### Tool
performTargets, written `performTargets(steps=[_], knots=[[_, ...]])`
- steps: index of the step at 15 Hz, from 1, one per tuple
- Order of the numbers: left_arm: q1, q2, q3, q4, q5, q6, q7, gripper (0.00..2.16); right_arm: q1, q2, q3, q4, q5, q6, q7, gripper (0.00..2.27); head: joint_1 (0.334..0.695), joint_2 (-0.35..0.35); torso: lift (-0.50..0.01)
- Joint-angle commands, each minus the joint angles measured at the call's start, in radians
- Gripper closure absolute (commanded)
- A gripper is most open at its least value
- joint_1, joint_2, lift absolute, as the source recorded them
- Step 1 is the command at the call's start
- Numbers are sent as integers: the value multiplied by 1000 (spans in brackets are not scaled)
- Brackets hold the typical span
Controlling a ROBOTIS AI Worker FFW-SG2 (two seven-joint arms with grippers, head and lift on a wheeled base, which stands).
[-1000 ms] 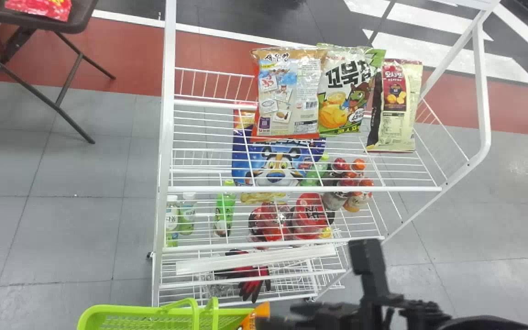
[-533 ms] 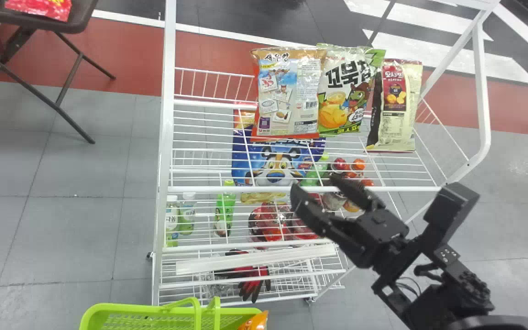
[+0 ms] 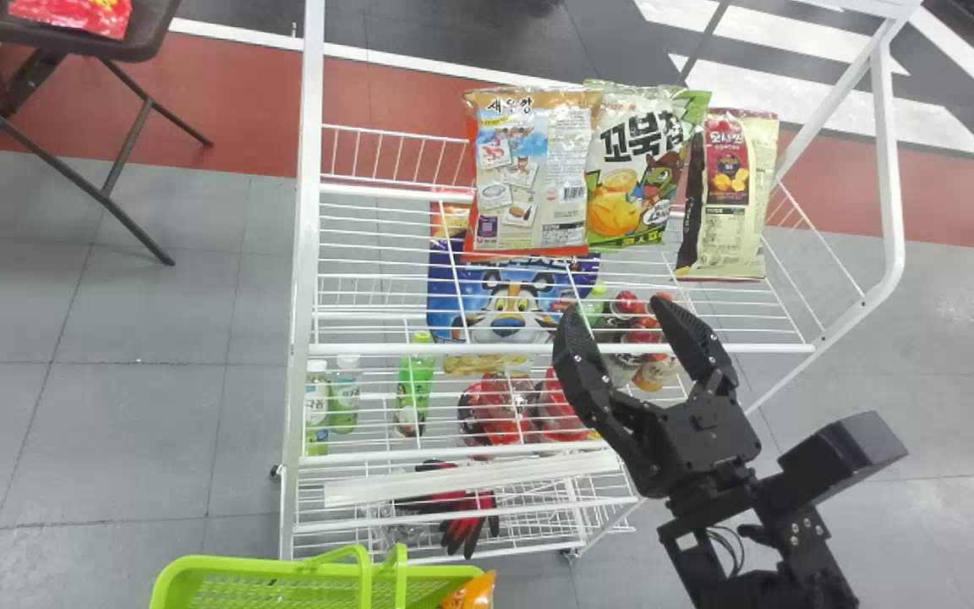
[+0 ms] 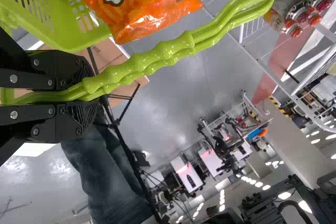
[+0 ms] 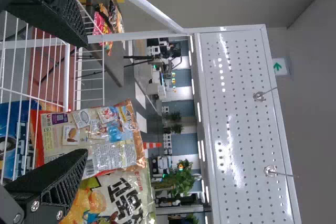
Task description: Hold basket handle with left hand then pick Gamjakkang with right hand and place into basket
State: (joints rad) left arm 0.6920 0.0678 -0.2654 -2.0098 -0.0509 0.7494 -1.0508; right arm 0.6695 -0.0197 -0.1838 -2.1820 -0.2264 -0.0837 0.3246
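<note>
Head: right gripper [image 3: 618, 309] open, empty, below the snack bags [image 3: 529, 182] on the upper shelf [image 3: 385, 348]. Can't tell which bag is Gamjakkang, or if it's the orange bag [image 3: 468, 592] in the basket [image 3: 233, 564].
Left wrist: left gripper [image 4: 90, 94] clamped on the handle [image 4: 157, 56]; hold done.
Right wrist: fingers apart; pick and place look left.

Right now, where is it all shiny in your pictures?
Left wrist view: glints on the orange bag, soft glare on the floor. Right wrist view: white streaks on the holed panel. Head view: a pale shiny patch on the floor, far right.
</note>
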Motion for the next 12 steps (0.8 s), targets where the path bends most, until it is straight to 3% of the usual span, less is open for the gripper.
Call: performTargets(steps=[1, 12], knots=[[3, 4, 0, -1, 5, -1, 0, 2135, 6, 7, 7, -15, 9, 55, -25, 83, 695, -350, -19], [6, 6, 0, -6, 6, -8, -6, 2135, 10, 15, 17, -44, 16, 101, -42, 83, 695, -350, -19]])
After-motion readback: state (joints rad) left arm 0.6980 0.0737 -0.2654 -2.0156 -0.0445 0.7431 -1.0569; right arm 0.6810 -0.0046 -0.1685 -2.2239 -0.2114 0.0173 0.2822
